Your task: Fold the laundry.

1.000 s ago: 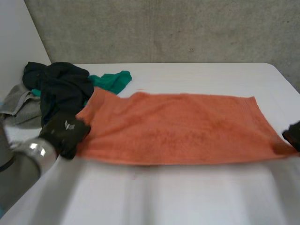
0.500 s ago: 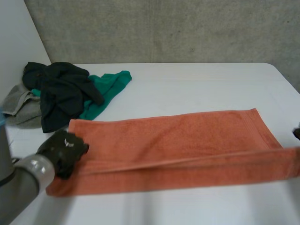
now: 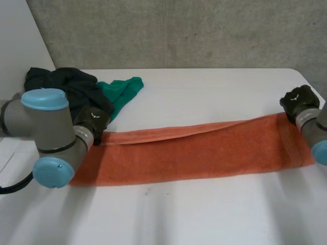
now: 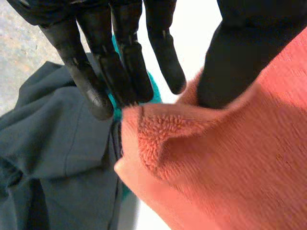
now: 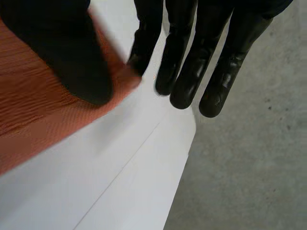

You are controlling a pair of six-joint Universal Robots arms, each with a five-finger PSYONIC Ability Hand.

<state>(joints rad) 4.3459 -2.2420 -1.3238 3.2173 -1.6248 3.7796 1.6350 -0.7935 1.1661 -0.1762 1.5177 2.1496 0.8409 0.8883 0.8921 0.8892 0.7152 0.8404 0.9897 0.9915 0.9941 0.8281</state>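
White table (image 3: 204, 87), one, carries one orange terry towel (image 3: 204, 153) lying as a long band across the middle of the frame. It is folded in half lengthwise, and half a second ago it lay wider. One heap of dark clothing (image 3: 61, 81) and one green cloth (image 3: 120, 92) sit upper left.

Of the two black hands, the left hand (image 3: 93, 121) is at the towel's upper-left corner and the right hand (image 3: 299, 101) at its upper-right. Both have moved up from the lower edge. Each has straight fingers held apart from a thumb resting on the towel, and neither grips anything.

The grey left arm (image 3: 48, 135) hides the towel's lower-left end.
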